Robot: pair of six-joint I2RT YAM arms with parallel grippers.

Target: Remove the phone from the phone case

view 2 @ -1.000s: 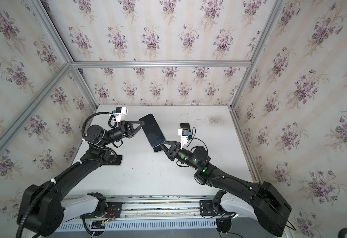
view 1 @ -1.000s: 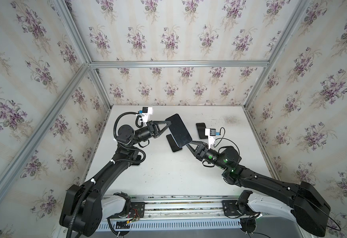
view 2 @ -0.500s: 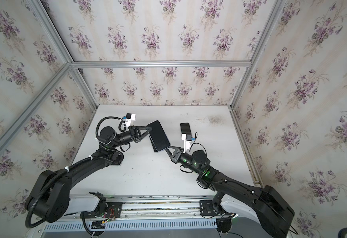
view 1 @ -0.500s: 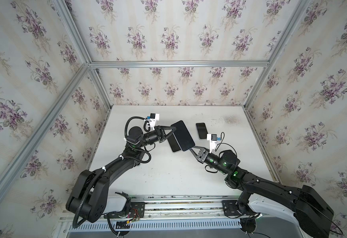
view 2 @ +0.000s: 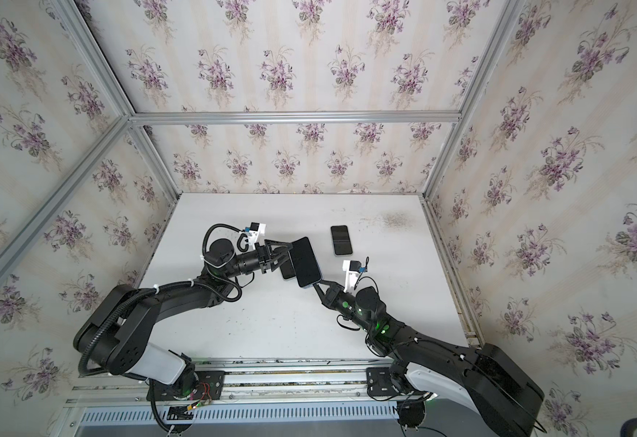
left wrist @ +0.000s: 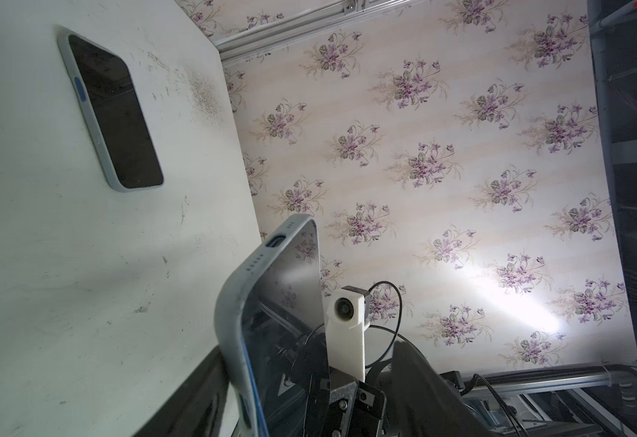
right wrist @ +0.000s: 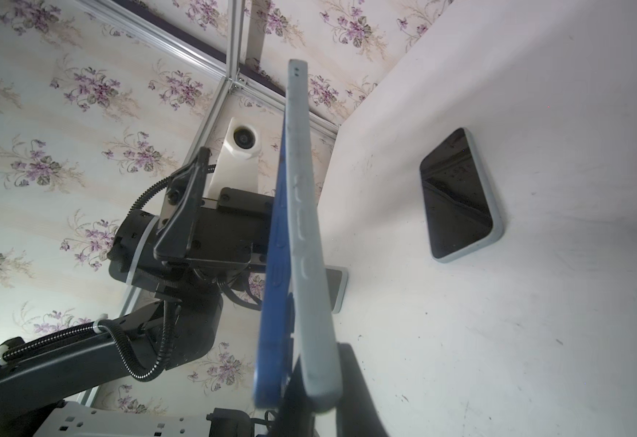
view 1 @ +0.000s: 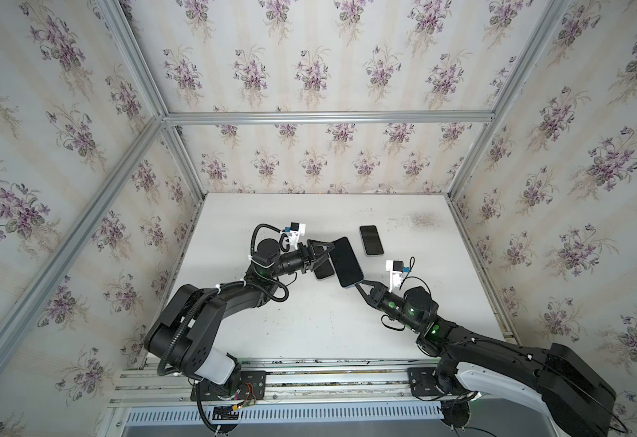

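A phone in its grey phone case is held tilted above the table in both top views. My right gripper is shut on the case's lower corner. In the right wrist view the blue phone stands a little apart from the grey phone case, with one dark finger behind the case. My left gripper is open, its fingers spread around the phone's left edge. In the left wrist view the cased phone stands between the jaws.
A second cased phone lies screen up at the back right of the white table. Another phone lies flat, partly under the held one. Papered walls close in three sides.
My left gripper has gone from shut on the phone's edge to open. Both arms carried the phone lower and a little to the right; my right gripper stays shut on the case.
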